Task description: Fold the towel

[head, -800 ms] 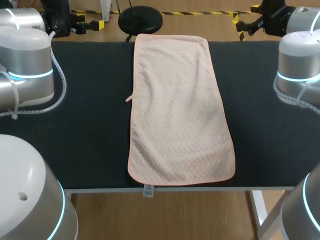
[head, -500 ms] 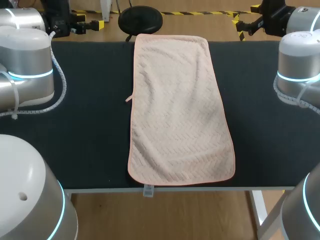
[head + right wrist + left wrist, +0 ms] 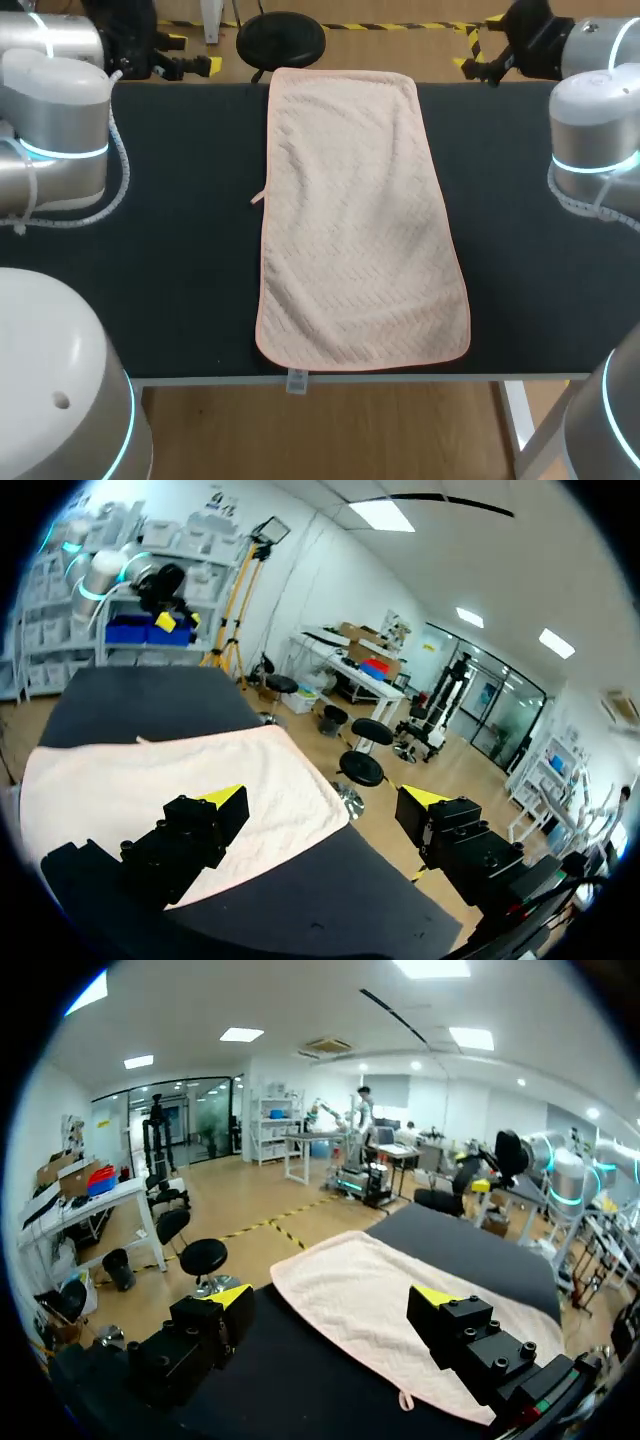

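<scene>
The towel (image 3: 360,220) lies flat on the black table (image 3: 180,250), running from the near edge to the far edge. No fold is made yet. The left gripper (image 3: 333,1300) and the right gripper (image 3: 325,800) hang by the far edge, one on each side, both wide open and empty. Next, I think each must pinch a far corner. In the head view, both grippers look small and dark.
</scene>
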`<action>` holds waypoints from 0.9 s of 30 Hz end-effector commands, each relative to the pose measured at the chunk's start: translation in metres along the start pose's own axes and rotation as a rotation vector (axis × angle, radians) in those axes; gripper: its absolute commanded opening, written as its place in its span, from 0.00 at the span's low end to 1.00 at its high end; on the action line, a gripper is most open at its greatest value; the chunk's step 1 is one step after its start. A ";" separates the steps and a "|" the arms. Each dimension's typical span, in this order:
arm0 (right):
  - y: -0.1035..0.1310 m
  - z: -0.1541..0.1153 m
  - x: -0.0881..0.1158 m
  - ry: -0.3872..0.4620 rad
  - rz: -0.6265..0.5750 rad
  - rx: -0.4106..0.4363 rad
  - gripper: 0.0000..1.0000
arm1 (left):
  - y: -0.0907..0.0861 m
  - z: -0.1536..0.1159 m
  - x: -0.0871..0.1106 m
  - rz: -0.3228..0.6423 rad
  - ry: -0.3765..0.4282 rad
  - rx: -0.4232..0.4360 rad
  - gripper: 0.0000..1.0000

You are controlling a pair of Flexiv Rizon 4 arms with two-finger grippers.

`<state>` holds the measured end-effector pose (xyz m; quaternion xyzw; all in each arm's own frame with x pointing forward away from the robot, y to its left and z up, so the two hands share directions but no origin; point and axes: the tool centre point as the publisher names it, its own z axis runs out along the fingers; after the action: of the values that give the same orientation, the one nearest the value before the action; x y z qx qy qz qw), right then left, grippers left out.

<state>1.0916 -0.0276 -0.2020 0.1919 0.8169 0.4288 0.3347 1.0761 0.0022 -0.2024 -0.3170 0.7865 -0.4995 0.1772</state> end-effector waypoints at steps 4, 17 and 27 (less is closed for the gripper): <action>-0.003 -0.011 0.014 0.397 -0.865 0.482 1.00 | 0.010 0.023 0.011 0.437 0.247 -0.796 1.00; -0.030 -0.014 0.036 0.496 -1.000 0.506 1.00 | 0.023 0.037 0.032 0.542 0.441 -0.755 1.00; -0.030 -0.014 0.036 0.496 -1.000 0.506 1.00 | 0.024 0.041 0.033 0.560 0.446 -0.771 1.00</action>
<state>1.0535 -0.0326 -0.2399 -0.1517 0.9170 0.1704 0.3272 1.0579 -0.0360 -0.2428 -0.0441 0.9574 -0.2773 0.0680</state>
